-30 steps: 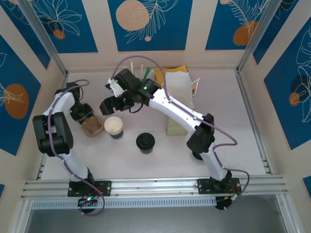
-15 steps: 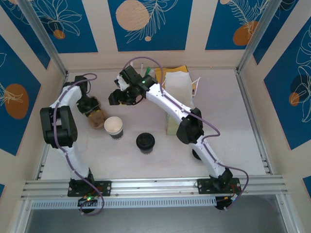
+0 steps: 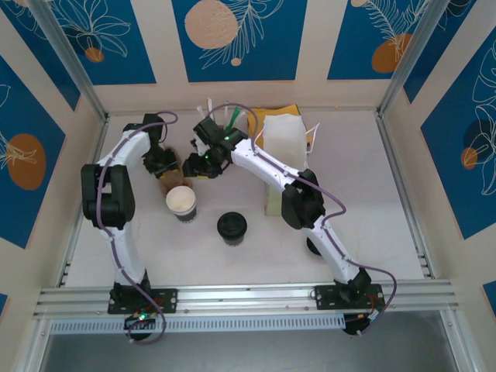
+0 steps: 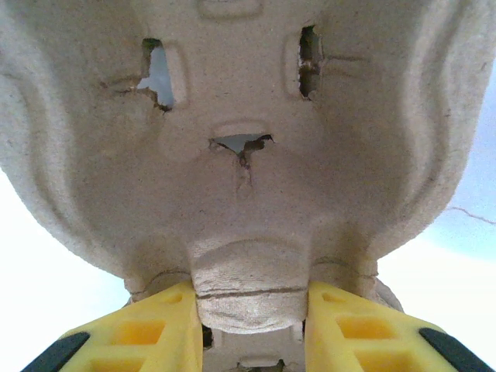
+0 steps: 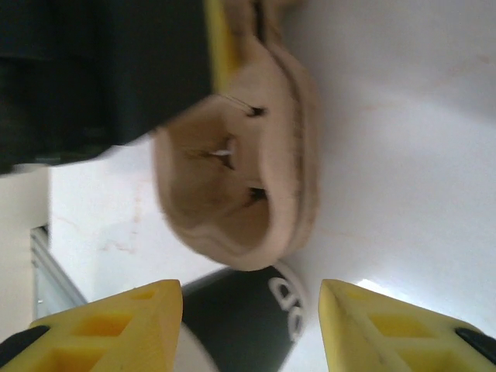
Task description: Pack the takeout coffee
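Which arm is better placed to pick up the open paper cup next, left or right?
Right, probably. The left gripper is clamped on the pulp carrier, so it is busy. The right gripper has open, empty jaws, and the dark band of the paper cup sits framed between them.

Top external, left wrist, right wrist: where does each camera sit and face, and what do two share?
Top external: above, behind the bases, looking down at the table; left arm and right arm show.
Left wrist: looks along its fingers clamped on the pulp carrier.
Right wrist: looks past its fingers at carrier and cup.
Shared: the carrier, in both wrist views.
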